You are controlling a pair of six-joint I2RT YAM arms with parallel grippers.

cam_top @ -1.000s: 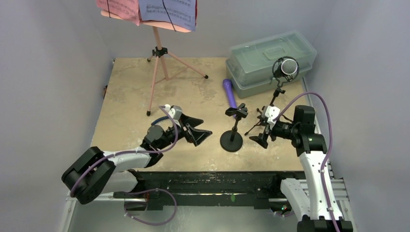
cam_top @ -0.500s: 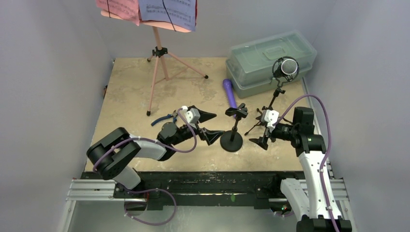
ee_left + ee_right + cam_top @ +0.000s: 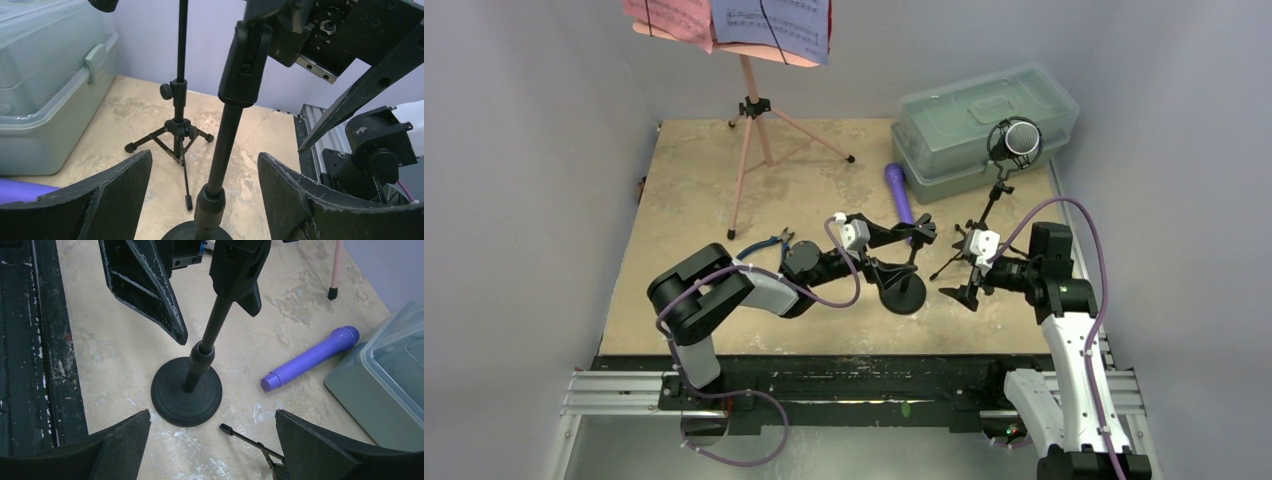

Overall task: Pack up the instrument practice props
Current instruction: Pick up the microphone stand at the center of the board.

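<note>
Grasping the round-based black mic support (image 3: pixel 223 135) is judged the step in hand: its pole is straddled, untouched, by the wide-open left hand (image 3: pixel 202 162). It is stood upright on the table (image 3: pixel 694 180), long axis vertical, clip uppermost. Closure on the pole is called for next. The right hand (image 3: pixel 211 412) is held wide, empty.

Matt black mic support (image 3: pixel 186 397), smooth plastic purple mic (image 3: pixel 310 357), translucent plastic box (image 3: pixel 984 120)

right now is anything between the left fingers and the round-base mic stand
Nothing visible. The pole of the mic stand is in the gap between the open left fingers, touching neither.
</note>
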